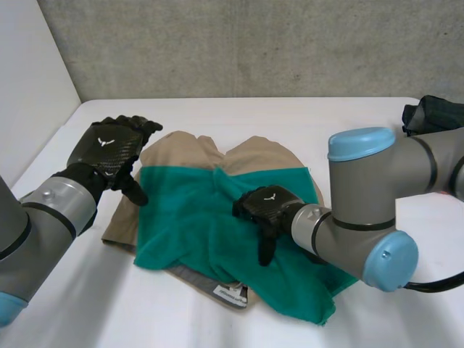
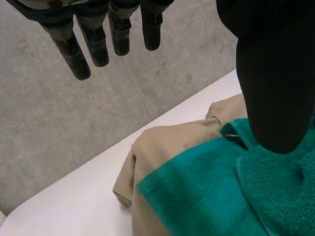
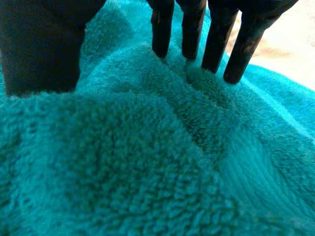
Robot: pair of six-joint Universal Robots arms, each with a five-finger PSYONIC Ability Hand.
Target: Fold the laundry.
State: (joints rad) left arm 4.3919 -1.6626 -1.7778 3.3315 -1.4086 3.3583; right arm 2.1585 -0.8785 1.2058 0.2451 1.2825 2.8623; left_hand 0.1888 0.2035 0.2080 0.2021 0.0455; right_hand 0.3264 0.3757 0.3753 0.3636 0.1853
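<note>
White table, green towel hiding most of tan garment, right hand spread on towel, left hand spread aloft

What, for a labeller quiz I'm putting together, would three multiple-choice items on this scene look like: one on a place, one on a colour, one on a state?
1. The teal towel lies: A) inside a basket; B) over the tan shorts; C) draped from a hand.
2. The garment under the towel is: A) red; B) white; C) tan.
3. The left hand is: A) open, holding nothing; B) shut on the towel; C) shut on the shorts.
Key: 1 B, the shorts stick out past the towel's edges. 2 C, tan cloth shows beside the teal. 3 A, its fingers are straight and held above the cloth, apart from it.
</note>
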